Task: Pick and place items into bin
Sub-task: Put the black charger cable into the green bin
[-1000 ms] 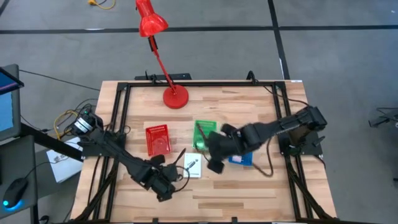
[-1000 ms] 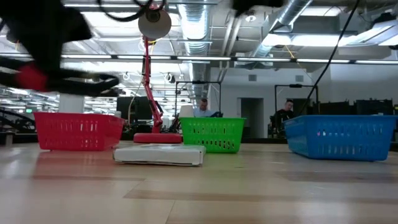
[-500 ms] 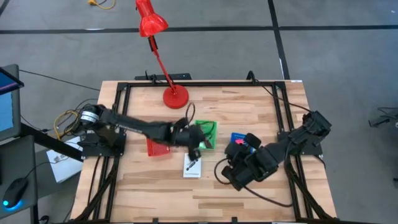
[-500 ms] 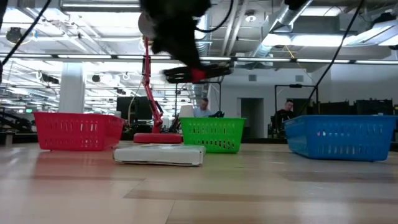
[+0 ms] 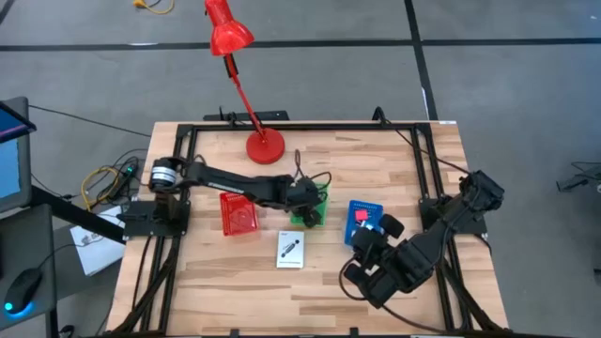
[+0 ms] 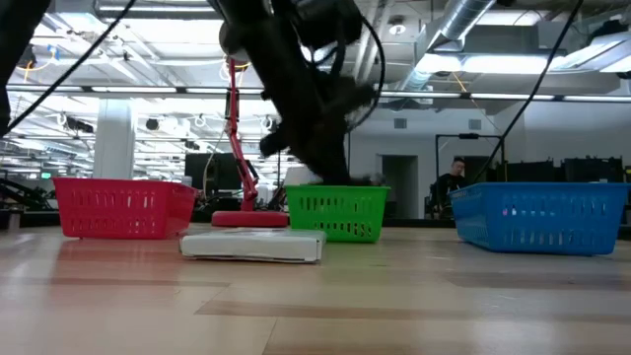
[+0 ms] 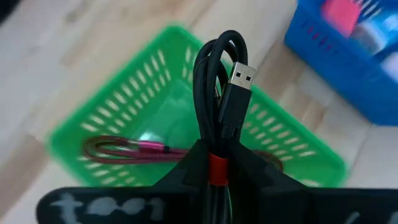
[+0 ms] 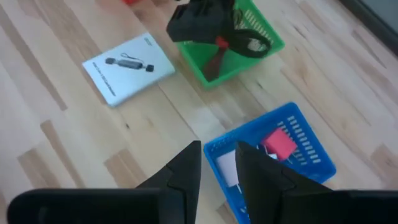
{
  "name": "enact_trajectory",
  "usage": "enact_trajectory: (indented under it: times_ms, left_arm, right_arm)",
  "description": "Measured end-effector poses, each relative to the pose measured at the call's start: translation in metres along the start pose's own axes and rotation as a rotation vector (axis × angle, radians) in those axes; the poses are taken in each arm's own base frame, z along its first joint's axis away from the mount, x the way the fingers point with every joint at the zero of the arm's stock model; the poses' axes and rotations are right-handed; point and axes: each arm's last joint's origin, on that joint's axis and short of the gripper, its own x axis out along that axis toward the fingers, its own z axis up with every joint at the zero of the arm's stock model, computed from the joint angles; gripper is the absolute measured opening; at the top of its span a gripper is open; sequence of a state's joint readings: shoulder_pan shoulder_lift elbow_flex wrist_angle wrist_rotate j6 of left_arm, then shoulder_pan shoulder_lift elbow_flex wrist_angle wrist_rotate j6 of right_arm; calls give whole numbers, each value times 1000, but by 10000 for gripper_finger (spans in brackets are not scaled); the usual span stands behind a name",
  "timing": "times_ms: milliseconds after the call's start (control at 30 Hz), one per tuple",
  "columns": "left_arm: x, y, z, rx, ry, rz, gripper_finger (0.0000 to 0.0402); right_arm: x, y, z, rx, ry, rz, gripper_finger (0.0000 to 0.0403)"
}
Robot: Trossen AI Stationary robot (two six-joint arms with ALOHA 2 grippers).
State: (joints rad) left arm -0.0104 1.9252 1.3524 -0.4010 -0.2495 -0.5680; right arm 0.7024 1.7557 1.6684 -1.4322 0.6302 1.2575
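One left end effector (image 7: 217,171) grips a coiled black USB cable (image 7: 221,93) above the green basket (image 7: 130,118).

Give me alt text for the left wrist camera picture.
The left gripper holds a coiled black USB cable above a green basket that already contains a dark red cord. A blue basket sits beside it on the wooden table.

Left end effector (image 5: 302,197) blocking the green bin (image 5: 316,212) opening, red bin (image 5: 238,212), white card (image 5: 291,251) and blue bin (image 5: 364,218) crowding mid surface (image 5: 376,160), lamp base (image 5: 265,147) behind, bare wood along front edge
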Motion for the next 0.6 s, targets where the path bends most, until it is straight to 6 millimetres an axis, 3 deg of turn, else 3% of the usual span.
enact_trajectory:
  times_ms: [100, 300, 600]
  left_arm:
    - [15, 0, -4, -27, -8, 26, 24]
    - [20, 2, -1, -100, -32, 39, 30]
    - [21, 6, 6, -81, -39, 19, 95]
  right_arm:
    - [3, 1, -8, 23, 12, -13, 93]
    - [6, 2, -19, 34, 65, -18, 93]
    - [6, 1, -18, 35, 62, -21, 93]
